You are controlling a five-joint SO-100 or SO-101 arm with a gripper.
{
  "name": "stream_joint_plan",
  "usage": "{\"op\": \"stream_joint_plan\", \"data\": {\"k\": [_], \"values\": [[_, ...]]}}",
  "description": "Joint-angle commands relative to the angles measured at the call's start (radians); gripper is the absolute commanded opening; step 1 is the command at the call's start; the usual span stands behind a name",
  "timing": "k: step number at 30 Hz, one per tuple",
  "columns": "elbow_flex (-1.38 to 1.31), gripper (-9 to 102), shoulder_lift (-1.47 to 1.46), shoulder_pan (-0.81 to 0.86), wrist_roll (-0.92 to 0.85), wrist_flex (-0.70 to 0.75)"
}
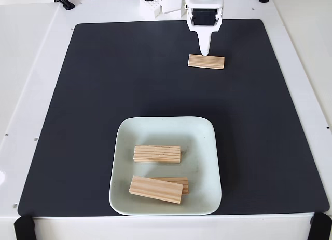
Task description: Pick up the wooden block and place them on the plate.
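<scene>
One wooden block lies flat on the black mat at the upper middle of the fixed view. My white gripper comes down from the top edge. Its fingers form a single narrow taper with nothing between them, and the tip sits right at the block's far edge. The pale square plate rests near the mat's front edge. It holds three more wooden blocks: one lies across its middle, and another lies toward the front, partly on top of a third.
The black mat covers most of the white table. The arm's white base stands at the far edge. Black clamps sit at the table's front corners and back edge.
</scene>
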Motion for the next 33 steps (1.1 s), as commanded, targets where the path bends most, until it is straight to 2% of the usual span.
{"op": "stream_joint_plan", "data": {"k": [1,9,15,18,33], "values": [[-0.029,0,0.0,-0.005,0.005,0.005],[-0.031,2,-0.005,-0.02,0.005,0.109],[-0.04,21,-0.005,-0.02,0.005,0.109],[-0.035,27,-0.005,-0.021,0.003,0.109],[-0.048,27,-0.089,-0.054,0.005,0.095]]}}
